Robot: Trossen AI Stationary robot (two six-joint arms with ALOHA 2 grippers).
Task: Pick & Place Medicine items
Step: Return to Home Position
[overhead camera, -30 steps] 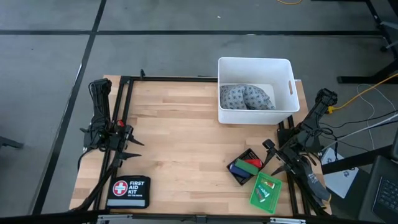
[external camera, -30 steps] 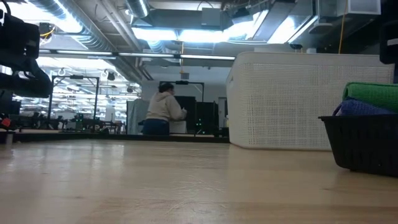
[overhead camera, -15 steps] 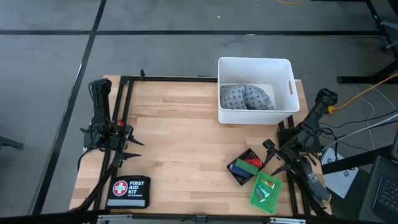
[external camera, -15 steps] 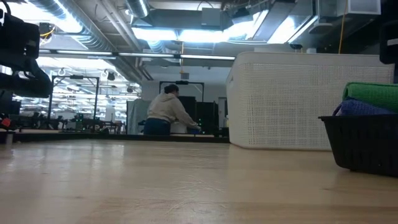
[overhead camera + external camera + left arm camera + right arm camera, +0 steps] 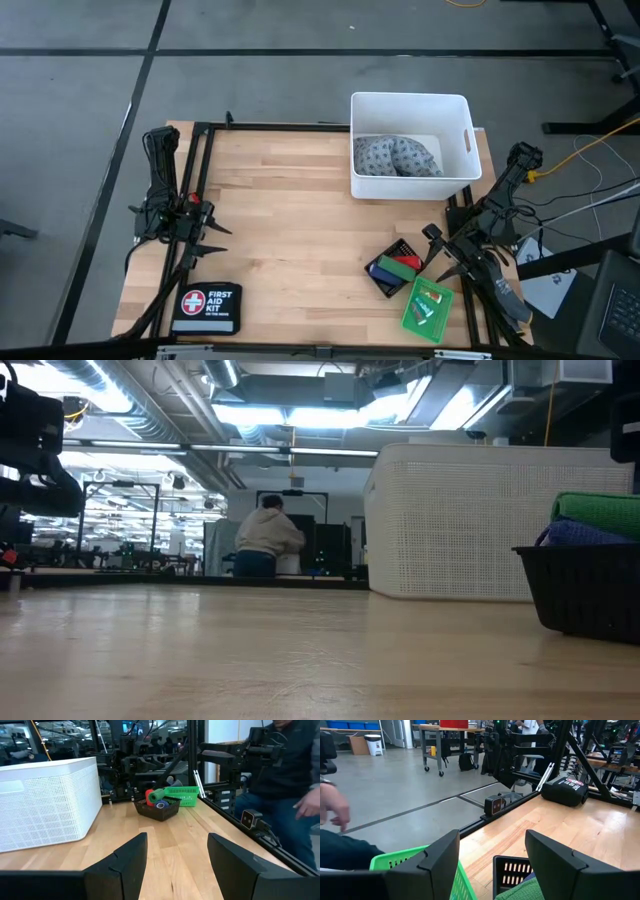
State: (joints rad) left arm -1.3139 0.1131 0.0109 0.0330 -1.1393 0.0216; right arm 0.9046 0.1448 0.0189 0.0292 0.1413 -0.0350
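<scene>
Table of pale wood seen from above, with a black basket near its front right corner. Inside the basket lie a blue cylinder, a green cylinder and a red oblong block, packed side by side.

The right gripper hangs just beside the basket on its right, its fingers spread apart and holding nothing. A green bin sits just beside the basket toward the table's front edge. It holds a few small pale and orange pieces, too small to tell apart. A white bin stands behind the basket toward the far edge, with a patterned cloth bunched inside.

The left gripper waits well apart from the basket, at the table's left side, its fingers likewise spread and empty. A black first-aid pouch lies well to the basket's left, at the front edge.
</scene>
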